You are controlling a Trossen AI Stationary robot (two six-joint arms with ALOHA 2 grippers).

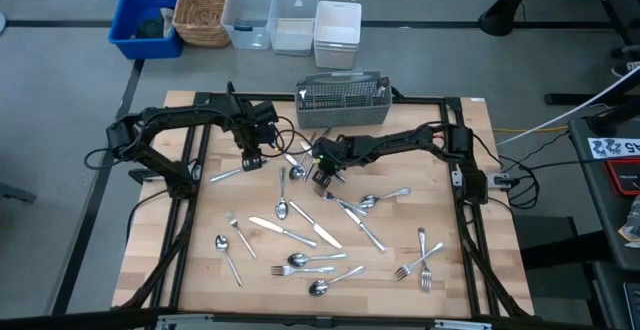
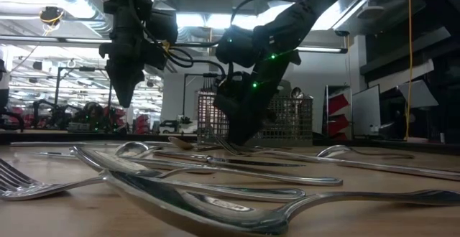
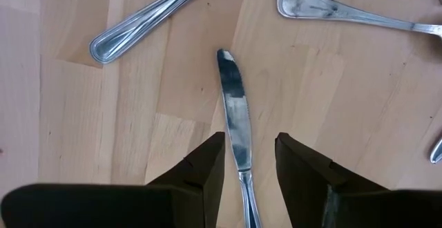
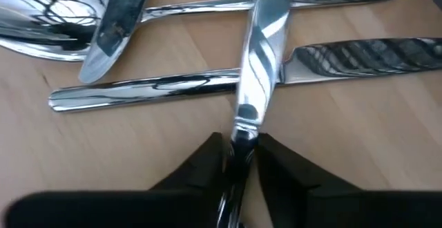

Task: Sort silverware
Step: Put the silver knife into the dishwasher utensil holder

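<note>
Steel knife (image 4: 259,55) pinched by its handle in right tool (image 4: 238,160), lying across two neighbouring pieces; risk: thin grip slips or drags them; left tool (image 3: 248,162) narrowly open astride another knife (image 3: 233,110).

One counter (image 1: 470,260) carries the loose cutlery. Across its lower half, six spoons (image 1: 282,208) can be counted by their bowls. There are about five forks (image 1: 405,270), two of them grouped at the lower right. Four knives (image 1: 320,232) lie in the middle, and a fifth knife (image 4: 262,55) is crossed over two other pieces. A few more pieces at the centre overlap too closely to sort by kind. One grey wire basket (image 1: 343,103) stands at the top centre of the counter. Beyond it, at the upper left of the frame, five containers sit in a row: one blue bin (image 1: 128,15), one wicker basket (image 1: 203,10) and three pale plastic tubs (image 1: 295,18). Two dark arms (image 1: 170,130) reach in, one from each side.
</note>
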